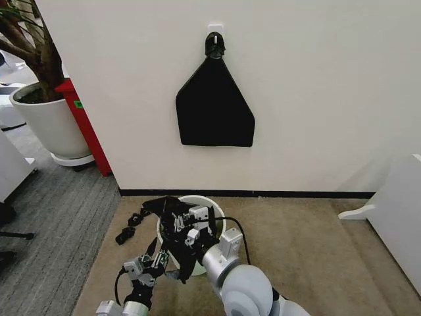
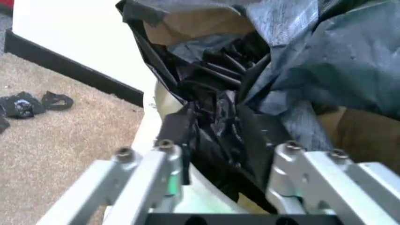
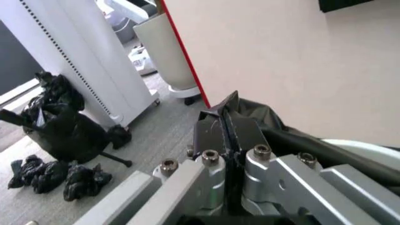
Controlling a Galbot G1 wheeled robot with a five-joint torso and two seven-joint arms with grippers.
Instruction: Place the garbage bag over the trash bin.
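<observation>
Where pinched: crinkly glossy garbage bag (image 1: pixel 172 224).

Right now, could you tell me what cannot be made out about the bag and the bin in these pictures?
- Head view: most of the trash bin is hidden behind the garbage bag and both arms.
- Left wrist view: how far the bag reaches around the rim, cut off by the edges.
- Right wrist view: the right gripper blocks the rim beneath.
</observation>
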